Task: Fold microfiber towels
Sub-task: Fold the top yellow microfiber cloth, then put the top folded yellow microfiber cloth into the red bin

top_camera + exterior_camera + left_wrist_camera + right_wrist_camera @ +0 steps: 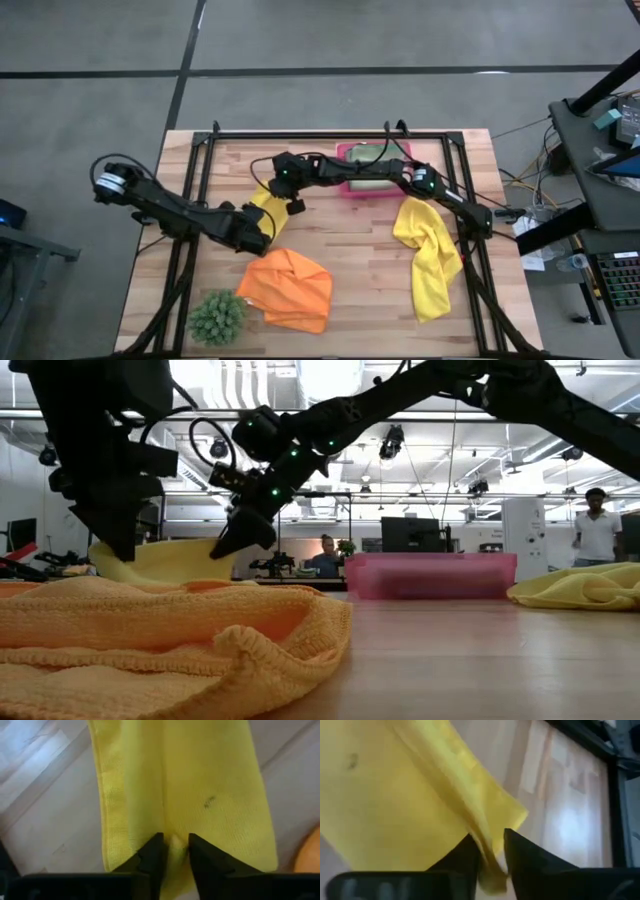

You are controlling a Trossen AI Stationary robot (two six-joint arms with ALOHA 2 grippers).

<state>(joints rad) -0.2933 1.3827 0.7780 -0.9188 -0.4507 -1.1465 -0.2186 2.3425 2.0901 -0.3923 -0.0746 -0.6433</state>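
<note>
A yellow towel (268,205) stretches between my two grippers at the table's middle left, and both are shut on it. My left gripper (262,232) is at its near end and my right gripper (291,193) at its far end. In the low view the yellow towel (165,560) sags between my left gripper (125,550) and my right gripper (240,538). An orange towel (287,290) lies crumpled near the front. A second yellow towel (428,255) lies crumpled at the right. Cloth of a greenish colour (365,152) lies in the pink tray (345,150). My left gripper pinches the yellow towel's near edge (175,842) between its two fingers, about midway along that edge. The fingers (152,857) come slanting down from the table's left. The cloth runs away from them flat, with a crease down its middle. My right gripper pinches the yellow towel at a far corner region (489,865) between its two fingers, on folded cloth of more than one layer. The fingers (520,855) come slanting down from the far right. The cloth spreads away below them.
A spiky green plant ball (215,317) sits at the front left corner. The pink tray (430,575) stands at the far middle. The orange towel (170,640) fills the low view's foreground. People stand in the room beyond the table.
</note>
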